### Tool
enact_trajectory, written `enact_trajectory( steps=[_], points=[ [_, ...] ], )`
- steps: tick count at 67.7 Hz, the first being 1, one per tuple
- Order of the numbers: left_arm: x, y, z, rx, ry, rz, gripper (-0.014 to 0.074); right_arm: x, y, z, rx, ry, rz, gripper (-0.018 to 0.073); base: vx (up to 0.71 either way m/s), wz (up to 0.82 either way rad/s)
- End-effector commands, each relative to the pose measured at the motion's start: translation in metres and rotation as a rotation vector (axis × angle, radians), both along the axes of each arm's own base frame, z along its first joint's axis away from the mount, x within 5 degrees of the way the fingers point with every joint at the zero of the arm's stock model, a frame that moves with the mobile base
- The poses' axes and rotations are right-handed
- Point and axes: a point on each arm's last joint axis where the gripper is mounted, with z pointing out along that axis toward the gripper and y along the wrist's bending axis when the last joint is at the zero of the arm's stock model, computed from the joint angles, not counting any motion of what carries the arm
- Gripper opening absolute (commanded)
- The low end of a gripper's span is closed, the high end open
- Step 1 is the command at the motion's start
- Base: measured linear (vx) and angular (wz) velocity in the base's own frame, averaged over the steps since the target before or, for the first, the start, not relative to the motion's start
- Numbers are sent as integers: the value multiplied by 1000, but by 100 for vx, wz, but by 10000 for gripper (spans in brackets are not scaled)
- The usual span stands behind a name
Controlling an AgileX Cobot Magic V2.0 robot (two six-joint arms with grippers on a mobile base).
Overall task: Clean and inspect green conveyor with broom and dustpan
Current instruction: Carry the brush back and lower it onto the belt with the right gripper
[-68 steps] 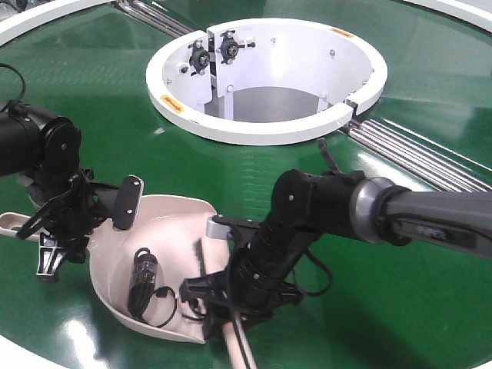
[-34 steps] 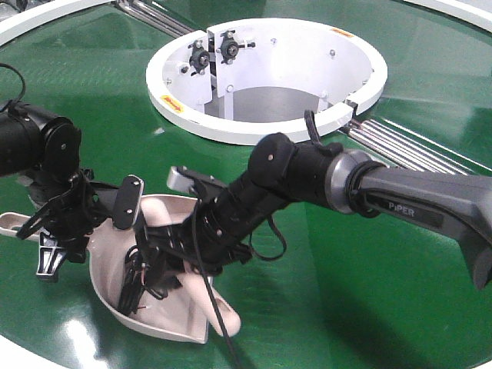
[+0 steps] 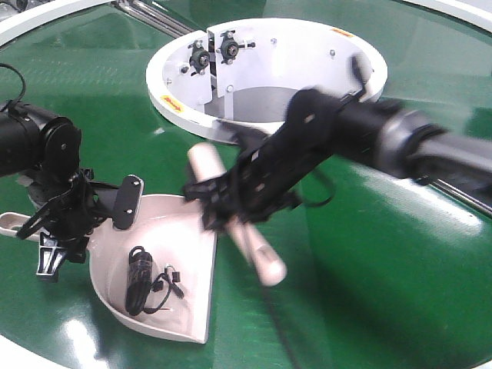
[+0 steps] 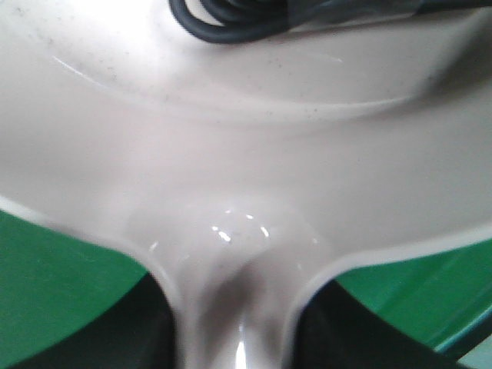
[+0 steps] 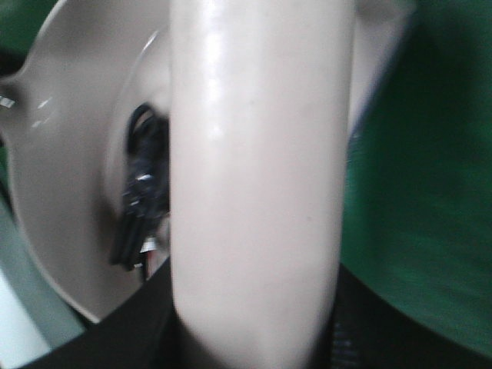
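Observation:
The beige dustpan (image 3: 184,246) lies on the green conveyor (image 3: 384,269) at the lower left, and a black coiled cable (image 3: 142,280) rests inside it. My left gripper (image 3: 58,231) is shut on the dustpan's thin handle; the left wrist view shows the dustpan neck (image 4: 231,254) between the dark fingers (image 4: 115,330) of that gripper (image 4: 234,338). My right gripper (image 3: 231,204), blurred, is shut on the broom (image 3: 257,254), held tilted above the pan's right rim. The broom (image 5: 254,154) fills the right wrist view above the gripper (image 5: 254,338). Its bristles do not show.
The white central ring (image 3: 261,131) with an open well stands just behind the right arm. Steel rollers (image 3: 154,15) run at the seam at the back left. A white outer rim (image 3: 31,23) curves along the far left.
My right arm has swung the broom up and to the right, out of the dustpan. The black cable stays in the pan. The left arm and dustpan have not moved.

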Motion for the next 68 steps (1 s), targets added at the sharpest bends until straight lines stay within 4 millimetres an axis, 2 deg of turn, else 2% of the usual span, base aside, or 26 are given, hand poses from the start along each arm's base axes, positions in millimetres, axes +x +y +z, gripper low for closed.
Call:
enact_trajectory(
  steps=[1,9,16,26,33,48,58,68],
  points=[
    [1,-2,21,-32,-80,12,-8,-1,-31,57,18,-146,-56,-2,0,0],
    [1,-2,21,-32,-80,12,-8,-3,-67,70,-14,-163,-101,-2,0,0],
    [1,-2,21,-32,-80,12,-8,-10,-102,71,-31,-188,-159,-2,0,0],
    [1,-2,21,-32,-80,12,-8,-31,-151,56,-65,-189,-265,-2,0,0],
    [1,-2,21,-32,-80,12,-8,-47,-174,42,-102,-184,-296,-2,0,0],
    [1,-2,21,-32,-80,12,-8,-73,-204,10,-227,-121,-293,-2,0,0],
    [1,-2,21,-32,-80,12,-8,-83,-210,-9,-307,-80,-258,-2,0,0],
    [1,-2,21,-32,-80,12,-8,-84,-211,-14,-318,-69,-257,-2,0,0]
  ],
)
